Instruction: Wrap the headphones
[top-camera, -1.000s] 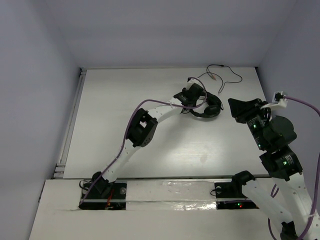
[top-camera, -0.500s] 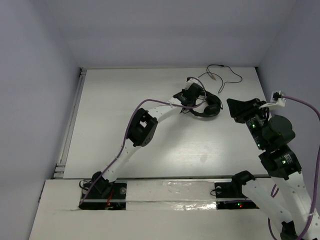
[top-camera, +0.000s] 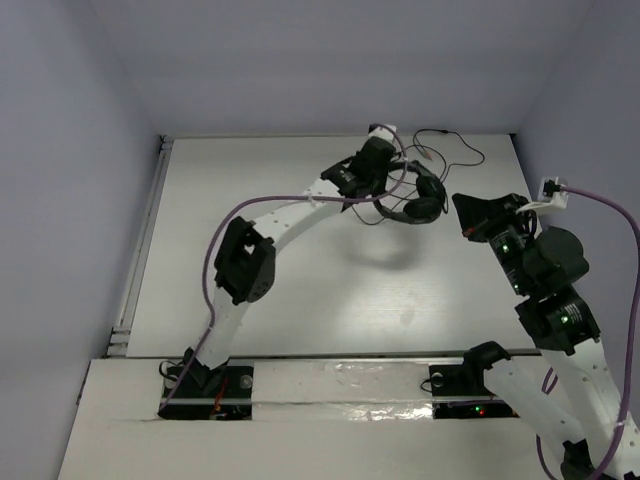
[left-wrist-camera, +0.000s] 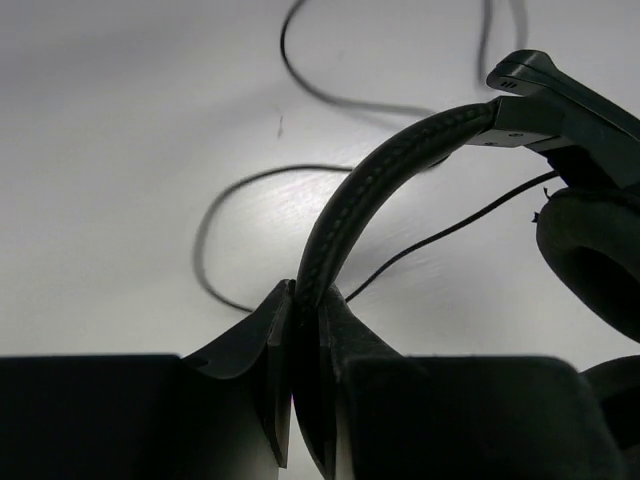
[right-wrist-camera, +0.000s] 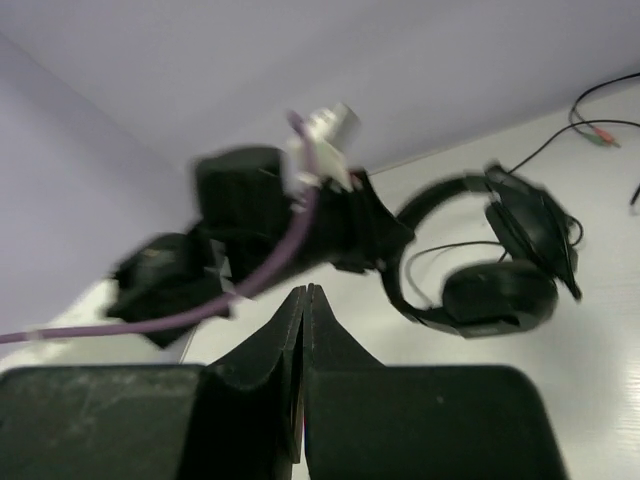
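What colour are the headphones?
The headphones are black, seen best in the right wrist view.

No legible text, label, brand or number in any view, save small letters on the headphones' hinge.

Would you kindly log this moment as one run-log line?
left gripper: shut on headband of black over-ear headphones, held off white table | right gripper: shut, empty, beside them | thin black cord: far end on table

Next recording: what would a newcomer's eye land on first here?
The left pincer is shut on the headband of the black headphones, holding them above the far side of the table, a shadow beneath. Their thin cord trails toward the far right corner; the right pincer hangs shut and empty nearby.
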